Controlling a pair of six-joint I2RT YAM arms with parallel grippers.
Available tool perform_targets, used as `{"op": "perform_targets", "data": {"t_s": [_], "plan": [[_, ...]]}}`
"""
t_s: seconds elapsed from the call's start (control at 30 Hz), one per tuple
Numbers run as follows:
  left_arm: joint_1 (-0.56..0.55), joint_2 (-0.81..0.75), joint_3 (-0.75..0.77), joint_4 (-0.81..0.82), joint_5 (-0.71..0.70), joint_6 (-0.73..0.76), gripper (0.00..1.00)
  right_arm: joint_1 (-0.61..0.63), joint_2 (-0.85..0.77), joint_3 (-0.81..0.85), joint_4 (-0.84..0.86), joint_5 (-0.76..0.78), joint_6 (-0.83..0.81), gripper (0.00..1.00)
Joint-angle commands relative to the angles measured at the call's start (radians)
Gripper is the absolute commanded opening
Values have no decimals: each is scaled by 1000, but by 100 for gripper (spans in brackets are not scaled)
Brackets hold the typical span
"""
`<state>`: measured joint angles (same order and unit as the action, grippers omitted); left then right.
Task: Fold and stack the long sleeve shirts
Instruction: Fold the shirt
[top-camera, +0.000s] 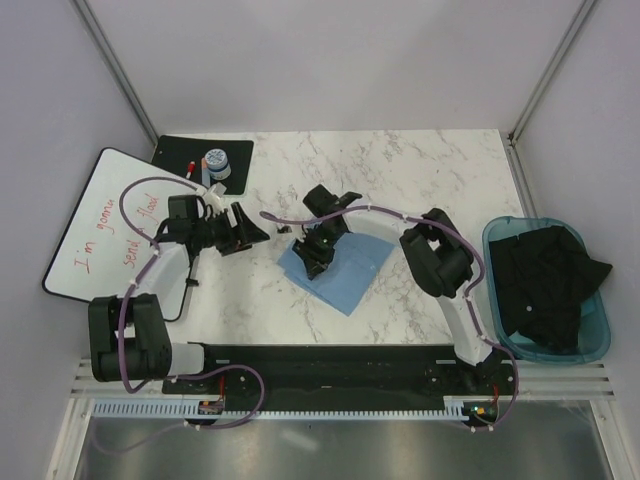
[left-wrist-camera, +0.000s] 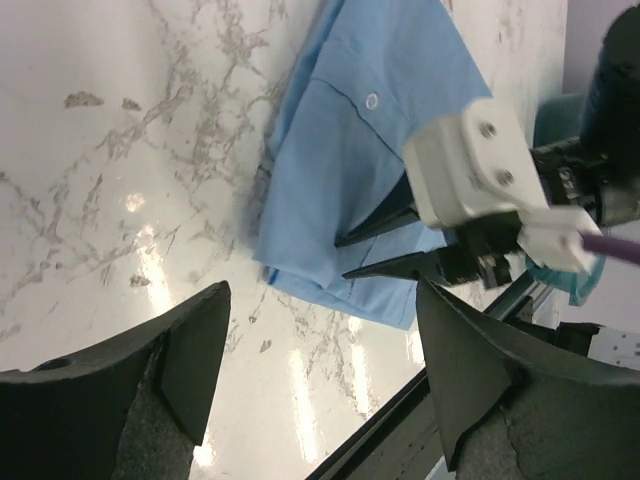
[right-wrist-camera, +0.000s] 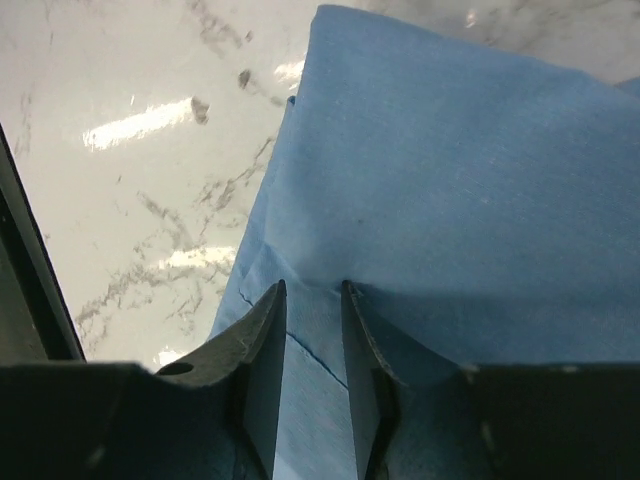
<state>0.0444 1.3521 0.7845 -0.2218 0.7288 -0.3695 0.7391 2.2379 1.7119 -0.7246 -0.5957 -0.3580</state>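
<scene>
Lying folded, the light-blue shirt (top-camera: 352, 266) sits under the right gripper (right-wrist-camera: 312, 292), fingers narrowly apart on top, inside its edge; the left gripper (left-wrist-camera: 320, 292) hangs spread wide beside it.

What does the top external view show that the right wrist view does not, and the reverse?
Only the top view: the whiteboard, the teal bin of dark clothes, the black mat and the left hand, open and empty. Only the right wrist view: a close look at the right hand's fingers, close together on a crease near the light-blue shirt's edge. Both: that folded shirt on the marble table.
</scene>
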Motion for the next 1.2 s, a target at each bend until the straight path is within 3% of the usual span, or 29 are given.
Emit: {"op": "perform_targets", "data": {"t_s": [0.0, 0.13, 0.23, 0.33, 0.5, 0.63, 0.9, 1.17], "plan": [[20, -59, -50, -39, -11, 49, 82, 45, -62, -171, -206, 39, -374, 36], [12, -28, -145, 57, 76, 14, 81, 68, -294, -282, -334, 39, -588, 38], [-21, 21, -181, 155, 125, -22, 78, 57, -415, -275, -383, 60, -590, 40], [-79, 87, -212, 296, 152, -89, 77, 11, -452, -239, -380, 59, -491, 40], [-133, 256, -280, 615, 173, -218, 73, -140, -329, -176, -309, 74, -234, 37], [-149, 389, -235, 722, 152, -282, 72, -237, -238, -150, -253, 131, -125, 37], [-256, 545, -200, 759, 97, -364, 71, -262, -32, -60, -231, 263, -170, 36], [-281, 578, -180, 728, 70, -376, 68, -265, -14, -46, -225, 252, -182, 35]]}}
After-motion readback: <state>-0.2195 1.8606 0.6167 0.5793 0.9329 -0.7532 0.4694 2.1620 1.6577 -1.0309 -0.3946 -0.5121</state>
